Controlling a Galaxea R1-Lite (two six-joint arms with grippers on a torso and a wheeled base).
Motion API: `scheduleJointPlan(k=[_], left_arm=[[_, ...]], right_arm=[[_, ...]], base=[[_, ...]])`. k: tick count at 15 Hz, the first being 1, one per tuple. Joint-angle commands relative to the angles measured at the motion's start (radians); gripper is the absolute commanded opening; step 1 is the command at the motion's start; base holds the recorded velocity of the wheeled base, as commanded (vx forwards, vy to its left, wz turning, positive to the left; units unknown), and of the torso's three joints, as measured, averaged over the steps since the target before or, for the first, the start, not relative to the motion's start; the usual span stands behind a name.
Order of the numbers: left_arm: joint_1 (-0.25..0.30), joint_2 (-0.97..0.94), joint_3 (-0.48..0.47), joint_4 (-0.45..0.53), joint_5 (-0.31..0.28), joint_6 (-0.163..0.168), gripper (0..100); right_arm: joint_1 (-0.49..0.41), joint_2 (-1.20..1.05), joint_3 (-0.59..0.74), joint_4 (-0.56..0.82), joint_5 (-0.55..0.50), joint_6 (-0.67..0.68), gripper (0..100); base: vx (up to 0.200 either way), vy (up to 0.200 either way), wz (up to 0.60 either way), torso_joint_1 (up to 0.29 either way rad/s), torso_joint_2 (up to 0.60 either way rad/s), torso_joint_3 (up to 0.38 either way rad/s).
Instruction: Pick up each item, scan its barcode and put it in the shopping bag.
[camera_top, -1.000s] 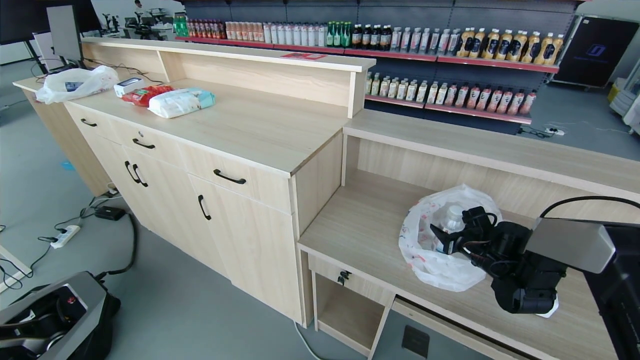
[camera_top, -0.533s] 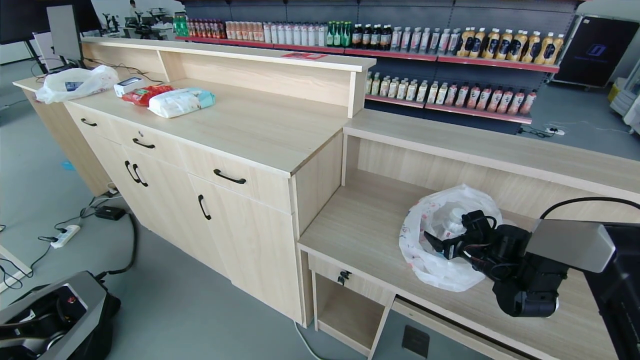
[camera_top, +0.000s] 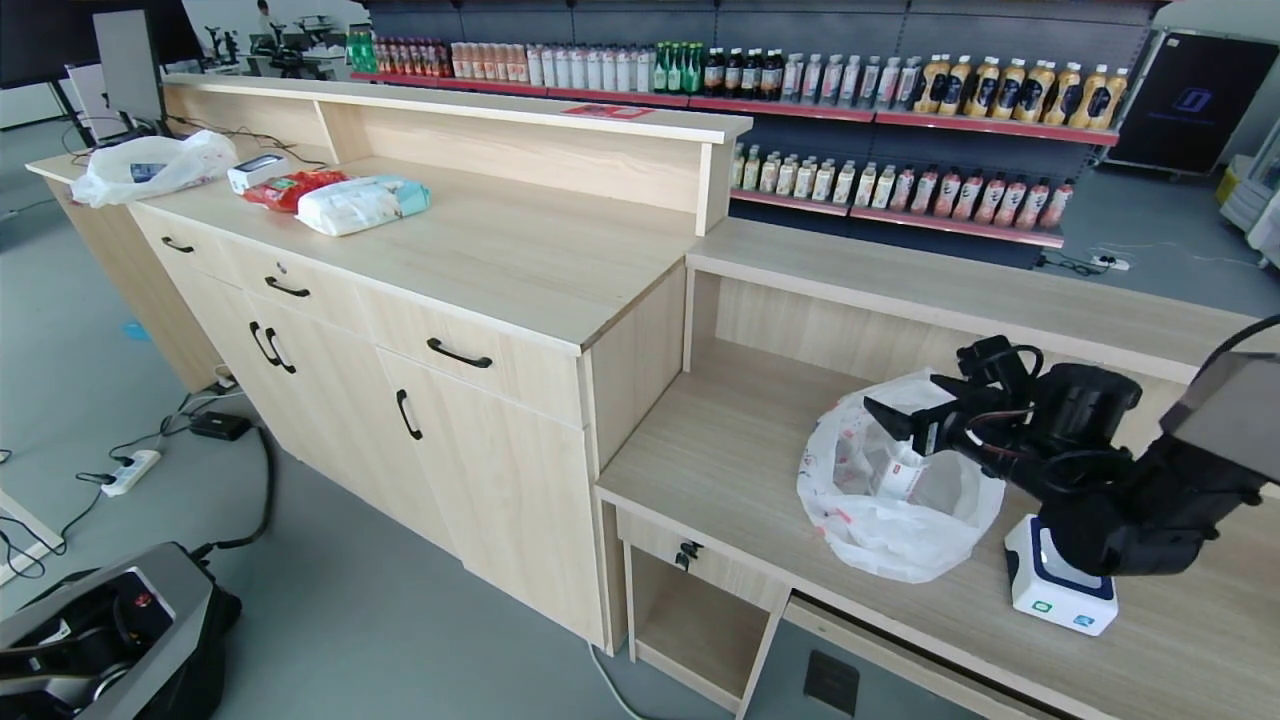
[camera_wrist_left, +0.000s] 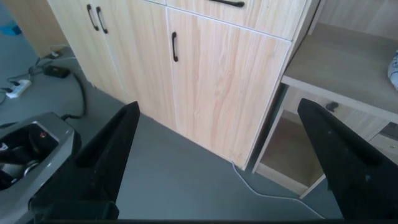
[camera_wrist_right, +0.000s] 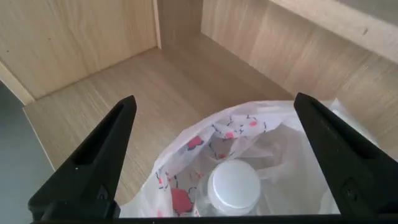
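Head view, right of centre: right gripper (camera_top: 915, 400) hangs with jaws spread, empty, just above the white shopping bag (camera_top: 880, 535), where a bottle (camera_top: 900, 478) lies. Left gripper (camera_wrist_left: 217, 107) spread too, over grey floor (camera_wrist_left: 186, 180).

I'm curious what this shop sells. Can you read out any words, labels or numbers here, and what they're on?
No text is legible.
Labels on the shelf bottles: too small.
Print on the red sign on the counter ledge: blurred.
Label of the bottle in the shopping bag: too small.
Icons on the scanner: too small.
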Motion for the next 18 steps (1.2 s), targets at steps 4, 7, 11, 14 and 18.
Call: scheduleJointPlan(k=[4,7,11,14,18], left_arm=[[0.000,0.000,0.000,0.000,0.000,0.000,100],[0.000,0.000,0.000,0.000,0.000,0.000,100],[0.000,0.000,0.000,0.000,0.000,0.000,100],[0.000,0.000,0.000,0.000,0.000,0.000,100],[0.000,0.000,0.000,0.000,0.000,0.000,100]], right_arm=[[-0.075,-0.742,0.214,0.340,-0.004,-0.195,100],[-0.149,-0.841,0.211,0.485,-0.087,-0.170,100],[-0.284,-0.900,0.202,0.727,-0.140,-0.092,100],[-0.348,-0.857,0.203,0.758,-0.142,-0.055,100],[-0.365,-0.802,0.210,0.742,-0.134,0.006,100]], base=[[0.000,0.000,-0.60,0.001,0.00,0.000],[0.000,0.000,-0.60,0.002,0.00,0.004],[0.000,0.000,-0.60,-0.001,0.00,0.005],[0.000,0.000,-0.60,0.001,0.00,0.004],[0.000,0.000,-0.15,0.001,0.00,0.002]])
